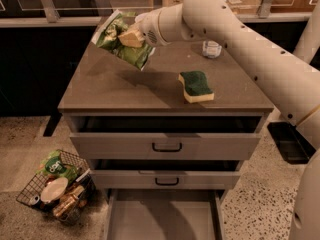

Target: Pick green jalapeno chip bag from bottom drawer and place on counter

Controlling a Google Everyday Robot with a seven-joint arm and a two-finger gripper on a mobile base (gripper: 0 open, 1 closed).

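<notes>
My gripper (134, 34) is opening at the green jalapeno chip bag (117, 46), a crinkly light-green bag with yellowish chip pictures. The bag is tilted in the air above the back left part of the counter (125, 89), the flat grey-brown top of the drawer cabinet. The bag's shadow falls on the counter below it. The bottom drawer (162, 216) is pulled open at the foot of the cabinet and its grey floor is bare.
A green-topped yellow sponge (196, 86) lies on the right of the counter. A small clear container (212, 49) stands at the back right. Two upper drawers (166, 146) are partly open. A wire basket (55, 186) of items sits on the floor at left.
</notes>
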